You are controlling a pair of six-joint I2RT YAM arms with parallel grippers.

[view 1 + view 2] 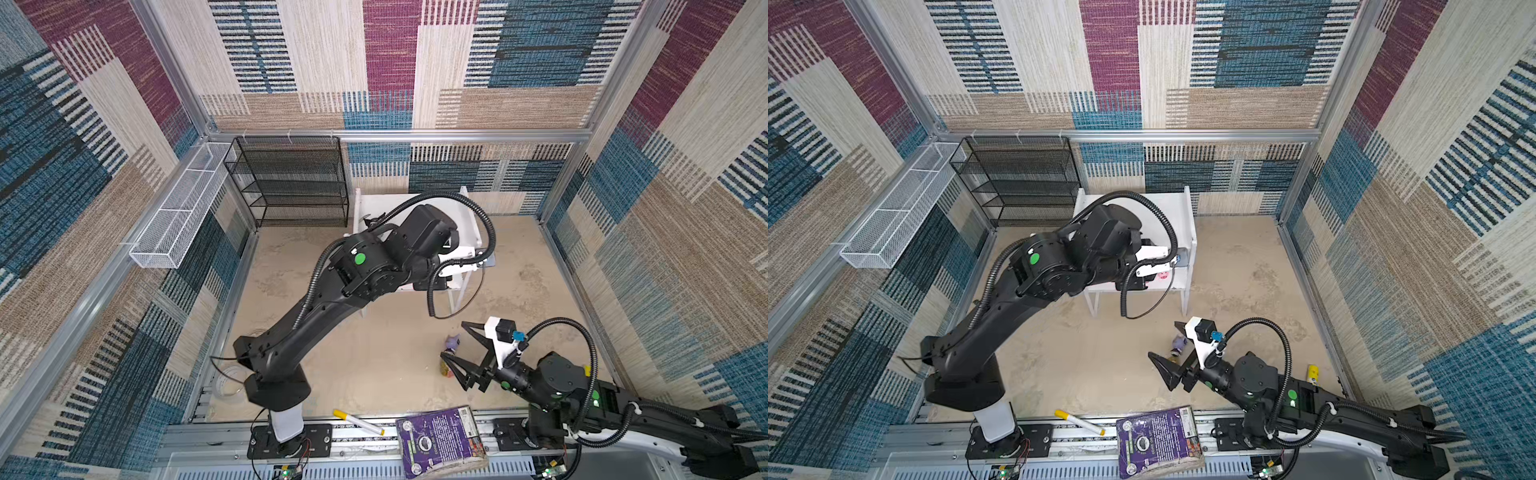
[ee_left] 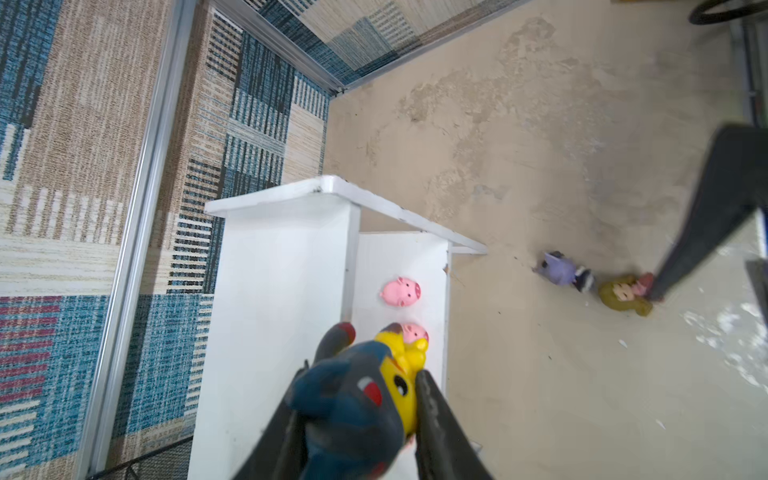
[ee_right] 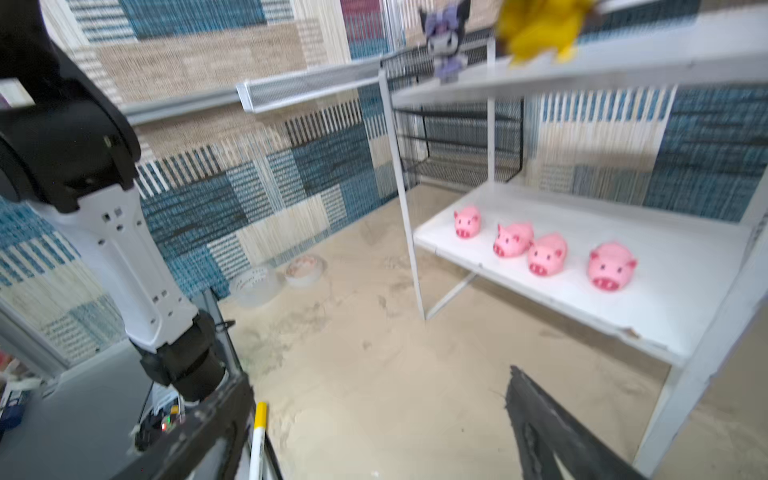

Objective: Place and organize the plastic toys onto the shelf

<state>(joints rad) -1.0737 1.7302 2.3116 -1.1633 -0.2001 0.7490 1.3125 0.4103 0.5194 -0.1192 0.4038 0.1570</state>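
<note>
My left jaws: pinching yellow hooded toy [image 2: 376,386] over shelf [image 2: 270,257] top board | my right jaws: spread wide, high above blonde girl [image 2: 623,296], lilac toy [image 2: 559,270] on desk | handling, my guess: light, stiff, slick plastic; I'd take the girl across her torso.

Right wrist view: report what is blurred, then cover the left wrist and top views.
Right wrist view: pink pigs fairly crisp, yellow blue-hooded toy smeared at the frame edge. Left wrist view: that toy, close to the lens, soft; blonde girl slightly blurred. Both top views: sharp, evenly lit, no glare.
</note>
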